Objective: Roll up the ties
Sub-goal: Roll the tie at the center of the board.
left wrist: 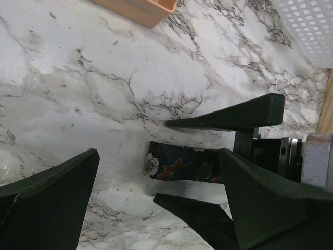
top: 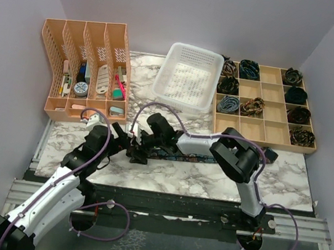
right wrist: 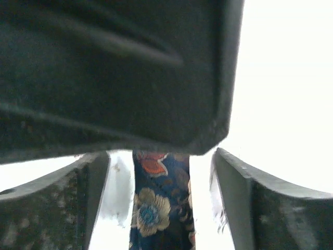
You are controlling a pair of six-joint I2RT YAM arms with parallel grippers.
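One tie [top: 182,158], dark navy with red, blue and white flowers, lies flat and stretched out on the marble mat [top: 166,178]. Its narrow end [left wrist: 177,164] points left. My right gripper [top: 138,153] is open, one finger on each side of that end [right wrist: 158,208], low over the mat. My left gripper [top: 126,141] is open and empty and faces the same end from the left [left wrist: 160,156]. One of its fingers fills the top of the right wrist view. The right gripper's fingers [left wrist: 229,115] show in the left wrist view.
An orange file organiser [top: 88,67] stands at the back left and a white perforated basket [top: 189,78] at the back middle. A wooden compartment box [top: 267,123] at the back right holds several rolled ties.
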